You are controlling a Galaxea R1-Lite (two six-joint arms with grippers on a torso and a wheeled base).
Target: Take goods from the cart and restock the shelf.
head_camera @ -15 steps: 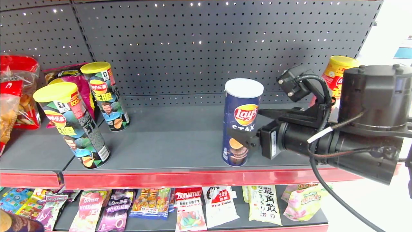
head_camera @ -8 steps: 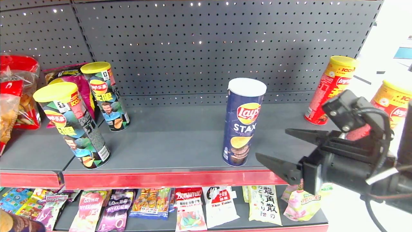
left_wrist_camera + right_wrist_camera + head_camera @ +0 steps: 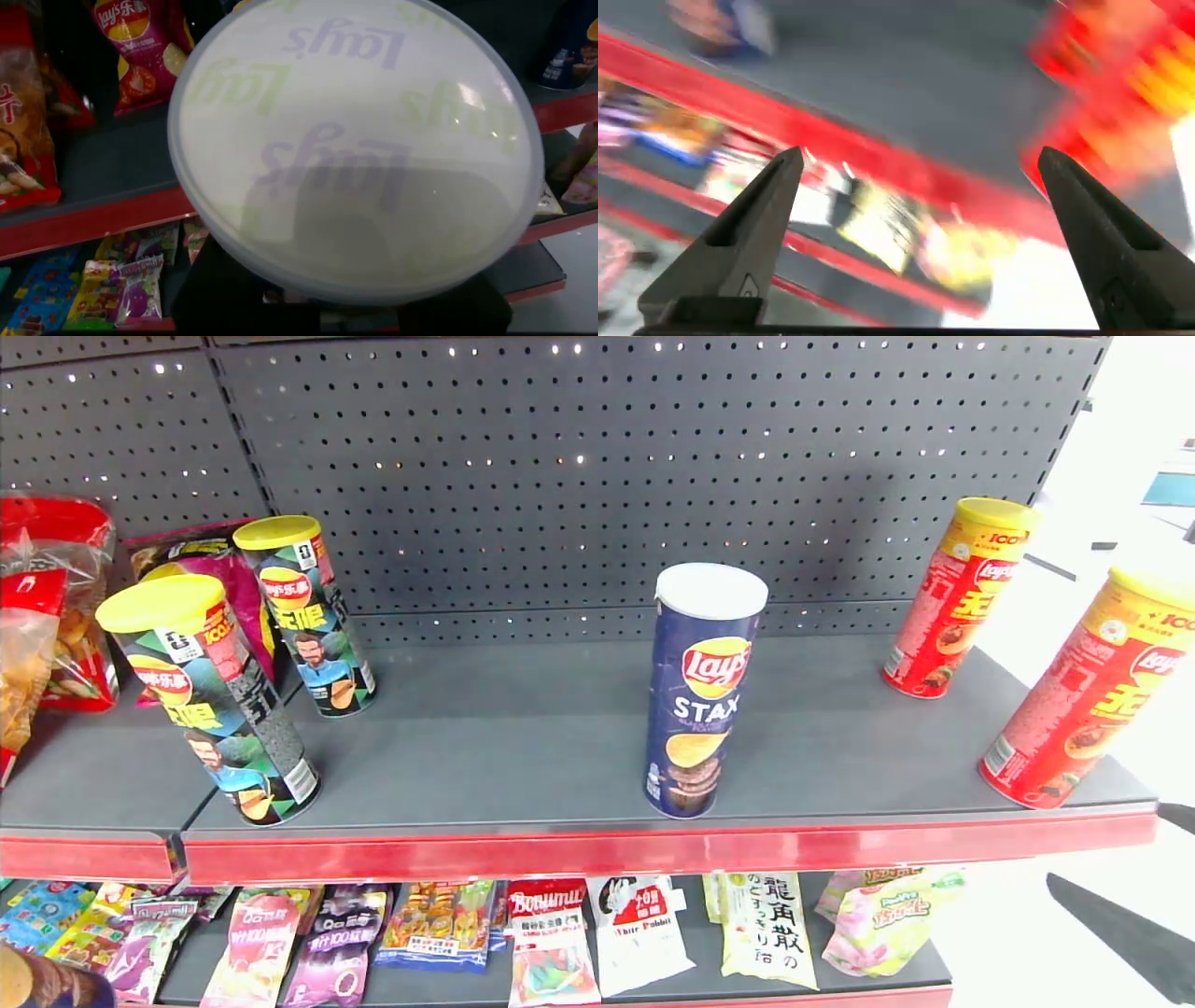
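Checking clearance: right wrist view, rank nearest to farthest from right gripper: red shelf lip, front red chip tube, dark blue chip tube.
1. Red shelf lip, straight ahead.
2. Front red chip tube, right corner.
3. Dark blue chip tube, farther left.

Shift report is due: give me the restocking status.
Done: a blue can stands upright on the shelf, and the right end effector is open and empty. In hand: a white-lidded can sits close against the left wrist camera, probably held. Left: placing it; the shelf has bare space.
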